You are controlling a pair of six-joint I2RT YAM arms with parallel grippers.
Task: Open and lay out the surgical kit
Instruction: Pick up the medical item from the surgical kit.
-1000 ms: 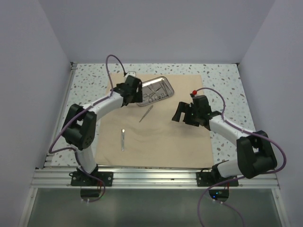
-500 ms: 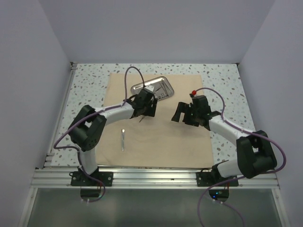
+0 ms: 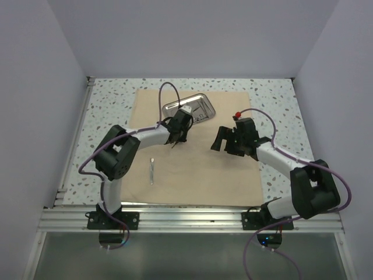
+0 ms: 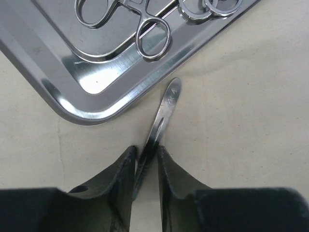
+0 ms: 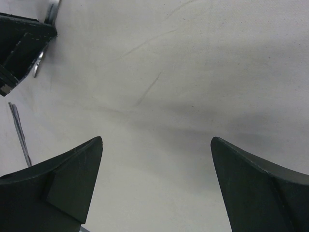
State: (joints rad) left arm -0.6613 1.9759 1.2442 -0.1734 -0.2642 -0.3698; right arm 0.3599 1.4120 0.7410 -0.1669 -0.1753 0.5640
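Observation:
The tan cloth (image 3: 198, 169) lies spread flat on the table. The steel tray (image 3: 169, 107) sits at its far edge with ring-handled instruments (image 4: 153, 38) inside; in the left wrist view its rim (image 4: 111, 104) is just beyond my fingers. A flat silver instrument (image 4: 166, 104) lies on the cloth beside the tray, and my left gripper (image 4: 145, 154) is closed around its middle, low on the cloth (image 3: 176, 142). Another slim instrument (image 3: 151, 171) lies alone further forward. My right gripper (image 3: 220, 140) hovers open over bare cloth (image 5: 157, 145).
Speckled tabletop (image 3: 274, 96) surrounds the cloth, with grey walls on three sides. The right arm's red-tipped cable fitting (image 3: 238, 114) stands near the cloth's right edge. In the right wrist view, the left gripper (image 5: 19, 43) shows at upper left.
My left gripper moved from the tray down to the flat instrument beside it and closed its fingers around it. The right arm has stayed put.

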